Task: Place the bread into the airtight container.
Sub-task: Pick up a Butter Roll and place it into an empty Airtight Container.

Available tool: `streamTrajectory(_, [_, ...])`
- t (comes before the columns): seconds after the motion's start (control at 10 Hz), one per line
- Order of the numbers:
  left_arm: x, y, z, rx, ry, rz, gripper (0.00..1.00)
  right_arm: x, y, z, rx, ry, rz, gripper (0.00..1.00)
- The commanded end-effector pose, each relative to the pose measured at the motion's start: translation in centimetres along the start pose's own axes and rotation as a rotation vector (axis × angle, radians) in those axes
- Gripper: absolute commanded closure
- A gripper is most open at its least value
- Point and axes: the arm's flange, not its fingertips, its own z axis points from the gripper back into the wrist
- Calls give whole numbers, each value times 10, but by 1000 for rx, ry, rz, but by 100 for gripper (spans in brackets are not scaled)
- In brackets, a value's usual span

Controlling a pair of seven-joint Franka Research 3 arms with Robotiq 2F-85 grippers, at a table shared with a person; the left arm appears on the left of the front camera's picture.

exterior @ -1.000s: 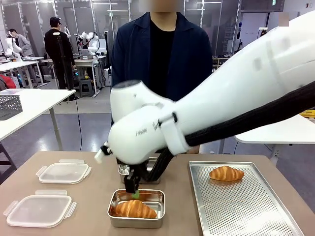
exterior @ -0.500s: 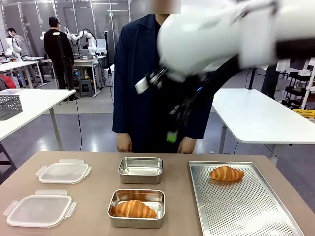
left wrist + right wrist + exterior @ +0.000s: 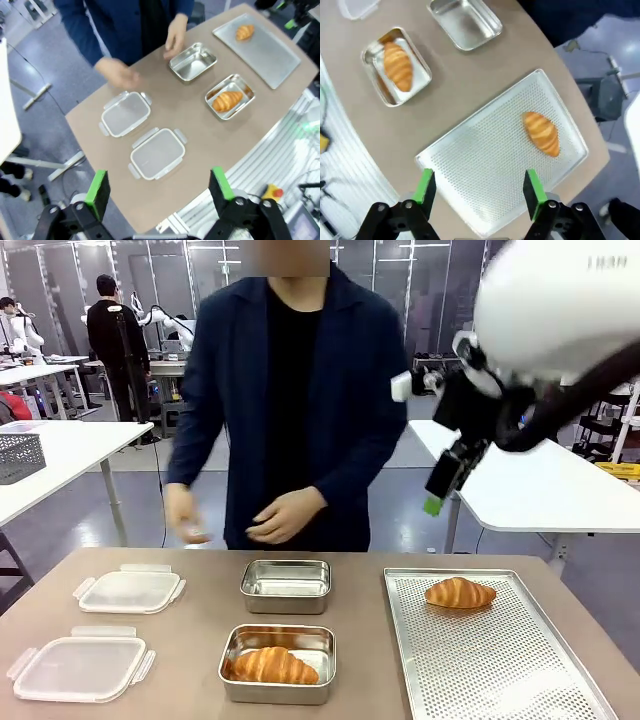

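Observation:
One croissant (image 3: 270, 665) lies in the near steel container (image 3: 325, 640), also seen as the croissant (image 3: 227, 100) from the left wrist. A second croissant (image 3: 459, 592) rests on the perforated tray (image 3: 500, 670). The far steel container (image 3: 286, 585) holds nothing. My right gripper (image 3: 440, 495) hangs high above the tray's far edge, and in its own view the right gripper (image 3: 479, 187) is open over the tray (image 3: 485, 160) and croissant (image 3: 541, 132). High over the table's near left corner, my left gripper (image 3: 159, 185) is open with nothing in it.
Two clear plastic lids (image 3: 130, 590) (image 3: 78, 668) lie at the table's left. The person stands at the far edge with one hand (image 3: 285, 515) (image 3: 185, 518) held just beyond the empty container and the other out to the left by the far lid.
My right arm has lifted out of the near container, leaving the croissant there, and swung up to the right. The person has shifted left and raised both hands.

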Motion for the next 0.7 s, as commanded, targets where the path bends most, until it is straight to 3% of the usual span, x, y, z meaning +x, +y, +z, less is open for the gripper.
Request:
streamTrajectory(0.0, [1, 0, 1, -5, -2, -5, 0, -22, -30, -59, -23, -2, 55, 12])
streamTrajectory(0.1, [1, 0, 1, -5, -2, -5, 0, -37, -42, -71, 27, 12, 91, 12])
streamTrajectory(0.3, [1, 0, 1, -5, -2, -5, 0, -55, -59, -96, 112, 147, 161, 12])
streamTrajectory(0.5, [1, 0, 1, -5, -2, -5, 0, -54, -61, -108, 166, 176, 157, 12])
streamTrajectory(0.6, [1, 0, 1, -5, -2, -5, 0, -64, -53, -113, 112, 131, 134, 12])
